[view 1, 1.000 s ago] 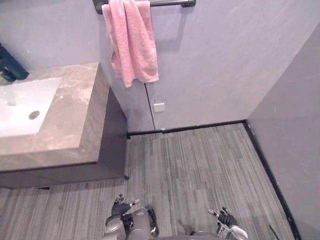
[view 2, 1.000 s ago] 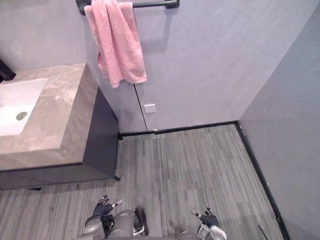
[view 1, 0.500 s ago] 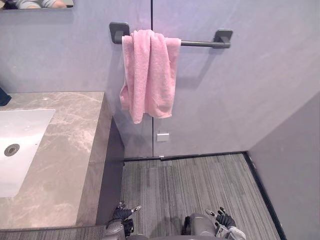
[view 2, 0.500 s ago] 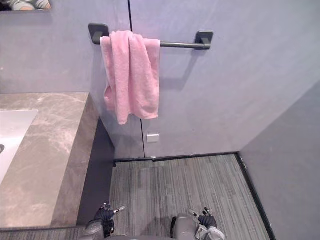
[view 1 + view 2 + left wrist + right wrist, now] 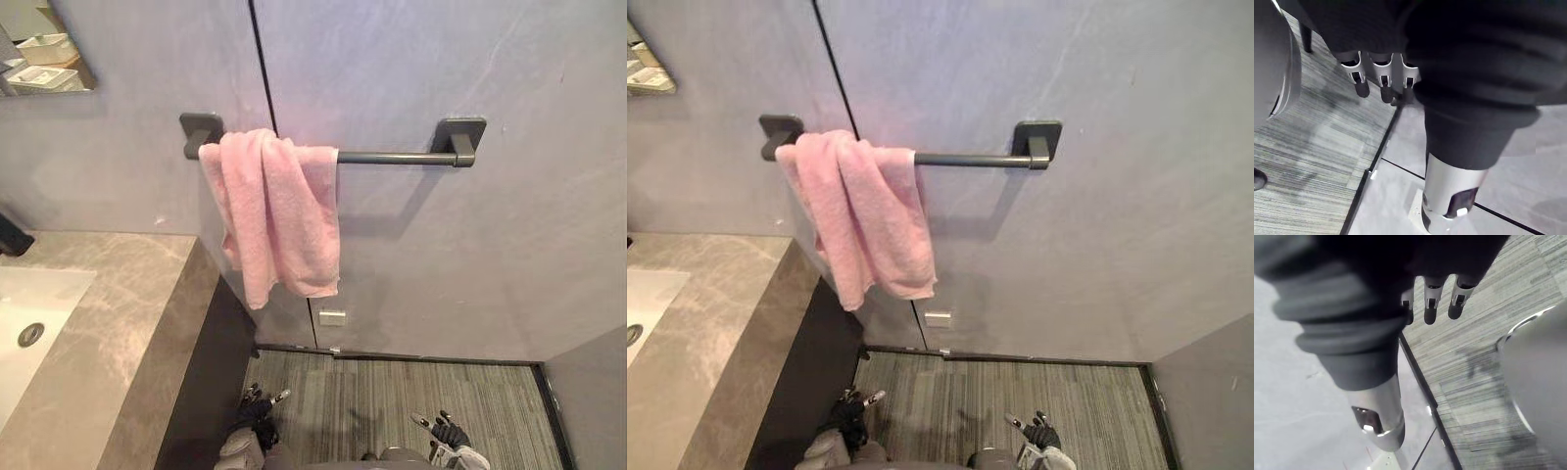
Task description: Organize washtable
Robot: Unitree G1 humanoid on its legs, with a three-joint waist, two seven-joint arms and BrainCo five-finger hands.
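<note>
2 empty hands, left hand [image 5: 257, 409] and right hand [image 5: 446, 431], hang with fingers relaxed while the camera has risen to the pink towel [image 5: 279, 215] high above them, probably the next target.

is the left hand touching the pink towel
Apart. The left eye view shows the left hand low by the floor, well below the pink towel hanging on the bar.

Grey-brown marble tabletop [image 5: 127, 333] can be seen on the left, with a white sink [image 5: 54, 304] sunk into it and a round drain [image 5: 30, 334] set in the basin. Nothing loose can be made out on it. Grey striped floor [image 5: 392, 401] is laid below.
</note>
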